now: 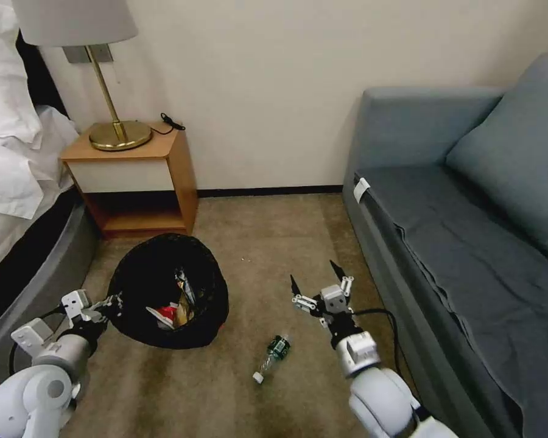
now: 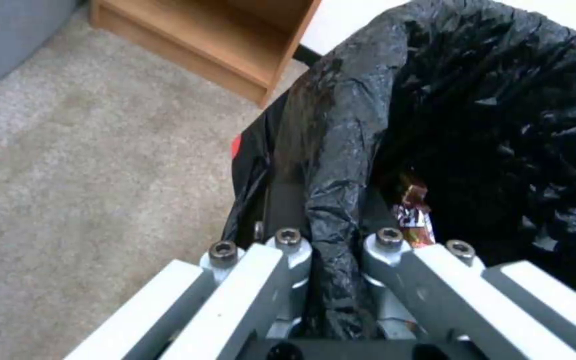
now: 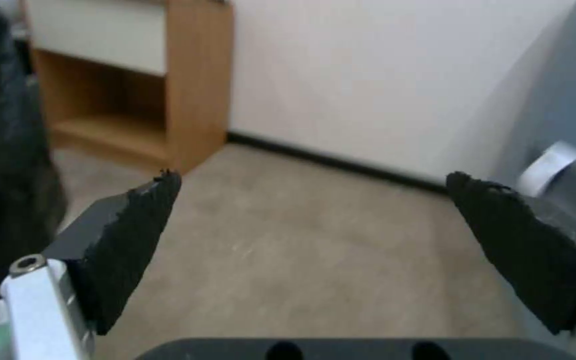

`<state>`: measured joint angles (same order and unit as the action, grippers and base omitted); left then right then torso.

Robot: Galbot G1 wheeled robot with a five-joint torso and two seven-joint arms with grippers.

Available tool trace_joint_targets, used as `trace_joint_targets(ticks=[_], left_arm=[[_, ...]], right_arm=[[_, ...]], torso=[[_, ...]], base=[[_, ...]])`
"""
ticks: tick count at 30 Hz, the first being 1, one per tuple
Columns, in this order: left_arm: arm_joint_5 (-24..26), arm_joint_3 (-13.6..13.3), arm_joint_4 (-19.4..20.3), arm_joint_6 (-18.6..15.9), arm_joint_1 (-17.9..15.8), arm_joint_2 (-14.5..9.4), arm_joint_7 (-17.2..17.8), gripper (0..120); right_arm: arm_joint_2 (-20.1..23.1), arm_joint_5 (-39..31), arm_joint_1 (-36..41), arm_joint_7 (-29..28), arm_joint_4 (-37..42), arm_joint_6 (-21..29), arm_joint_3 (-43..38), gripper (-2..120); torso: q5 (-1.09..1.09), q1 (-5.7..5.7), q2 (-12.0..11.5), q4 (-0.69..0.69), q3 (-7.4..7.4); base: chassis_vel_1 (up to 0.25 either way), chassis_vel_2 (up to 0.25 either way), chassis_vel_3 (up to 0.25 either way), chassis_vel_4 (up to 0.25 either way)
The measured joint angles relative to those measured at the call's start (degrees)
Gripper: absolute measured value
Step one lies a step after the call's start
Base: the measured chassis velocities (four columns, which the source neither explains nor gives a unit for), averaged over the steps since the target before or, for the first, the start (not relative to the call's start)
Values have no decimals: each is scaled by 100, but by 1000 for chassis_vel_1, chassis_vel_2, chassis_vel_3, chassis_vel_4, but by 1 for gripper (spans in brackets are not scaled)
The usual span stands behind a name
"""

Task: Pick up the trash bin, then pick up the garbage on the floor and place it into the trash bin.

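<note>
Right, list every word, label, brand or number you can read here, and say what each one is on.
No text can be read.
Bottle on the carpet: dark green label, print too small.
Snack packet inside the trash bin: white lettering, too blurred.
Red-and-white packet in the bin: no legible print.
White tag on the sofa: blank or too small.

A beige carpet (image 1: pixel 268 243) meets a cream wall (image 1: pixel 268 91). At ten o'clock stands a wooden nightstand (image 1: pixel 134 182) carrying a brass lamp (image 1: pixel 112 115); at three o'clock, a grey-blue sofa (image 1: pixel 469 231).

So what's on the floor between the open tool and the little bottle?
Nothing. In the head view, just bare carpet lies between the open right tool and the bottle.
</note>
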<state>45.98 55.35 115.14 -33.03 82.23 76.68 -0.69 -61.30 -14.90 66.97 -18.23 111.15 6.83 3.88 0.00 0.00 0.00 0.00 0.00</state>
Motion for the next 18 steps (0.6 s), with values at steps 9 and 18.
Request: trace_joint_targets(ticks=[9,18], left_arm=[[1,101,-30,4,-2,32,-55,4],[-9,503,-466,107,-122,-220,-244,4]], right_arm=[[58,-2673,-1651,-1183,-637,843,1747,100],[-1144,-5226,-3375,-2580,-2169,1854,2937,100]], torso=[[-2,0,0,-2,1],[-2,0,0,3,1]], base=[[0,0,0,0],[0,0,0,0]])
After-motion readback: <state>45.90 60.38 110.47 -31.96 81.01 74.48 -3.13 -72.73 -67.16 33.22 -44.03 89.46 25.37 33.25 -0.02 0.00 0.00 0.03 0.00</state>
